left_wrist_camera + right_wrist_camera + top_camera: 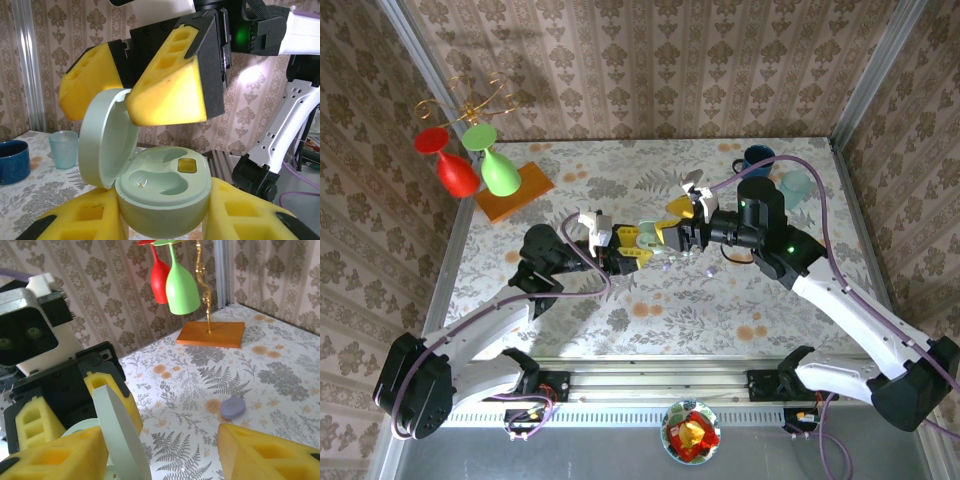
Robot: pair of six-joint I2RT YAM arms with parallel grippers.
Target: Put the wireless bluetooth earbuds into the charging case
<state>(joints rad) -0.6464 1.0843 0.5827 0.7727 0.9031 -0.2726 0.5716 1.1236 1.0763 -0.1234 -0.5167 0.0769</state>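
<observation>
My left gripper (160,217) is shut on the charging case (165,192), a pale green rounded case, with a yellow pad on each side of its base. Its lid (102,140) stands open to the left, and both wells inside are empty. The earbuds are out of view. My right gripper (164,450) hovers just above the case, open. One of its pads (60,455) sits against the raised lid (122,440) and the other is well clear. In the top view the two grippers meet at mid-table around the case (648,232).
A lilac pebble-like case (233,407) lies on the floral tabletop. At the back left, a gold rack on an orange base (515,190) holds a red and a green wine glass. At the back right stand a blue cup (757,158) and a pale tumbler (798,185).
</observation>
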